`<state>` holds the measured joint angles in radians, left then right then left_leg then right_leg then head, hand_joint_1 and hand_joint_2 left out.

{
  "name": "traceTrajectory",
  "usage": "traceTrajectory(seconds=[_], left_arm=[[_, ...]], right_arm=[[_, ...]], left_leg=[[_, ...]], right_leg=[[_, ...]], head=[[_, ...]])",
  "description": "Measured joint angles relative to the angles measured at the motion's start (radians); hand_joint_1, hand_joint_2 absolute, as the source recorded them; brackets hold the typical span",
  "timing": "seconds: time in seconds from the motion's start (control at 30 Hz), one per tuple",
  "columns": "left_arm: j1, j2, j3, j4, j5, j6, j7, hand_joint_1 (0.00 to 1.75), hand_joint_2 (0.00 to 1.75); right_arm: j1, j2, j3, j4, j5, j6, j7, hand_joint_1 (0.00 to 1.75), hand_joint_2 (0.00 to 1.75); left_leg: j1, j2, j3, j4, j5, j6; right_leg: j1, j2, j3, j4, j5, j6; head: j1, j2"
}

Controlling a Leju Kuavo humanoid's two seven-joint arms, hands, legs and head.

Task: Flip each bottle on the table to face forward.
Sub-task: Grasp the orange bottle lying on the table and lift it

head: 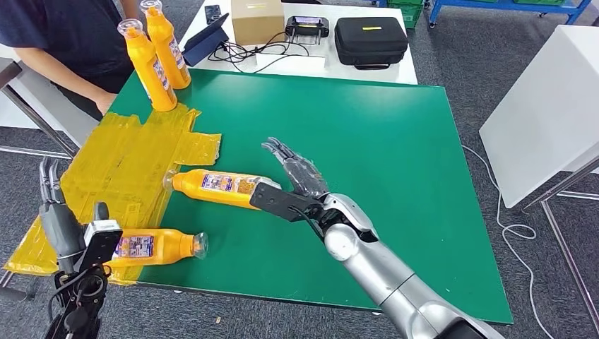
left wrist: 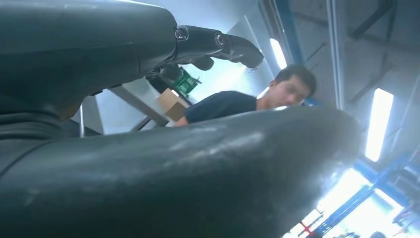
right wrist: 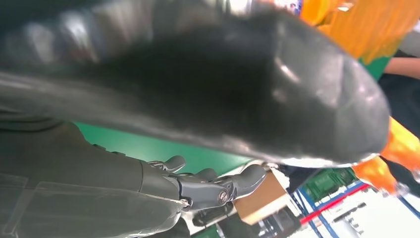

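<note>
A: Item one, middle bottle (head: 220,186)?

B: Orange plastic, lying on its side on the green mat (head: 395,141), cap toward the yellow tape patch (head: 120,162), printed label up. Right hand (head: 293,185) hovers well above its base end, fingers spread flat beyond it; not closed round it.

A: Item two?

B: Near bottle (head: 157,246), also lying down, at the mat's front edge, on the tape patch. Left hand (head: 56,212) stands just beside it off the mat's corner, fingers up, holding nothing.

A: Standing stock?

B: Two upright bottles (head: 159,53) at the mat's far corner, beside a person (head: 63,35).

A: Handling?

B: Likely light, stiff-walled, smooth, prone to rolling. Best grasped round the labelled body, not the narrow neck.
</note>
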<state>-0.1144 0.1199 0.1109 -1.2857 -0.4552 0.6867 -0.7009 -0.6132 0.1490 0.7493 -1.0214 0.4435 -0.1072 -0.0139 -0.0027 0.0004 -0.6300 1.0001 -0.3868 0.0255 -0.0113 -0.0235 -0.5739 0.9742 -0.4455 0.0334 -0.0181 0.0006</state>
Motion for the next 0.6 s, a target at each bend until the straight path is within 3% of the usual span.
traceTrajectory(seconds=[0.37,0.6], left_arm=[[0.013,-0.001,-0.009,-0.055,0.017,0.0,0.0,0.0,0.0],[0.013,0.013,-0.06,-0.11,0.367,-0.026,0.0,0.0,0.0]], right_arm=[[-0.004,0.007,0.011,0.044,0.0,-0.015,-0.006,0.0,0.0],[-0.013,0.032,0.02,0.098,0.073,-0.027,0.049,0.0,0.0]], left_leg=[[0.0,0.0,0.0,0.0,0.0,0.0],[0.0,0.0,0.0,0.0,0.0,0.0]], right_leg=[[0.0,0.0,0.0,0.0,0.0,0.0],[0.0,0.0,-0.001,0.0,0.0,0.0]], head=[[0.0,0.0],[0.0,0.0]])
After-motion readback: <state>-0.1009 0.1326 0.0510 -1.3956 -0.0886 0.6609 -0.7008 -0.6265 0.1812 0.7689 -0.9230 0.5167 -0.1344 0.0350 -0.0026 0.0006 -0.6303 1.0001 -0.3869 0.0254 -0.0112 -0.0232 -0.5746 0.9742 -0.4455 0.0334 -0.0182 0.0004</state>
